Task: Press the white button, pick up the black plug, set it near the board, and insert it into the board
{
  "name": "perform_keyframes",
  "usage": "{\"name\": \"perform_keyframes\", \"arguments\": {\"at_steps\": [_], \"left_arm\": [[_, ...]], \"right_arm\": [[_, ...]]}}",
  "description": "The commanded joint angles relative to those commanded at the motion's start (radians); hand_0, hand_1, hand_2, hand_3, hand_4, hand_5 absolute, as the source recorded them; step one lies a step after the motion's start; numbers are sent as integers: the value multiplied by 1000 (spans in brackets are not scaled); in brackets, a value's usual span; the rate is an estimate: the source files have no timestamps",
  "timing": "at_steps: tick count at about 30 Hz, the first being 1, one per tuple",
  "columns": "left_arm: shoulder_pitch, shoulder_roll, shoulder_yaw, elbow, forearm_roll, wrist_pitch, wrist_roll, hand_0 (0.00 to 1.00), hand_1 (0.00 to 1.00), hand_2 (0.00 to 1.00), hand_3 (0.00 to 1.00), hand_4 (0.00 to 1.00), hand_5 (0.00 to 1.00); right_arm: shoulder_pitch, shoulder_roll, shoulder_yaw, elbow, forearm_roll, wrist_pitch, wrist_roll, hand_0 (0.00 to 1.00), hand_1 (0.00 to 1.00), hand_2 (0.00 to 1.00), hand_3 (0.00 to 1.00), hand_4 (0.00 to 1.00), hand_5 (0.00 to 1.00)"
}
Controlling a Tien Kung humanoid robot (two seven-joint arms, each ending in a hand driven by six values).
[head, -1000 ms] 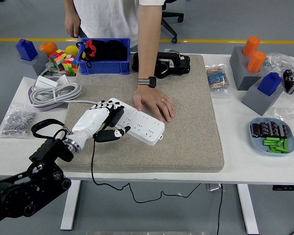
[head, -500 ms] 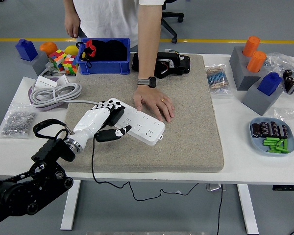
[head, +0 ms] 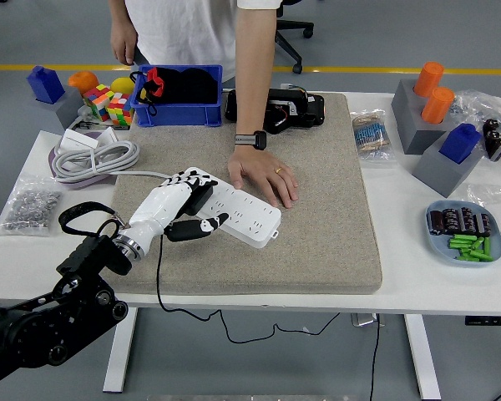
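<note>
A white power strip (head: 246, 215) lies slantwise on the grey felt mat (head: 317, 209). My left hand (head: 192, 209) rests over the strip's left end. Its fingers are curled around the black plug (head: 198, 197), and the thumb points right along the strip's near edge. The plug's black cable (head: 158, 267) drops from the hand over the table's front edge. A person at the far side lays one hand (head: 264, 179) flat on the strip's far edge and holds it down. The white button cannot be made out. My right arm is out of view.
At the back of the mat stand a blue bin (head: 179, 96) and a black device (head: 284, 110). A coiled white cable (head: 92, 157) lies to the left. A bag of screws (head: 29, 207) lies at the far left. Grey blocks with orange and blue caps (head: 430, 117) and a dish of parts (head: 465, 231) stand on the right.
My left hand has crept a little to the right and farther over the strip with the plug in it. The person's hand has not moved.
</note>
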Motion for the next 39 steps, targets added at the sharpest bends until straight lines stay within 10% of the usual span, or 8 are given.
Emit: {"name": "perform_keyframes", "arguments": {"at_steps": [39], "left_arm": [[143,16,-556,-41,29,9,27,998,981,920,854,779,646]], "right_arm": [[7,-4,2,5,-5,0,-2,633,631,614,598,673,445]]}}
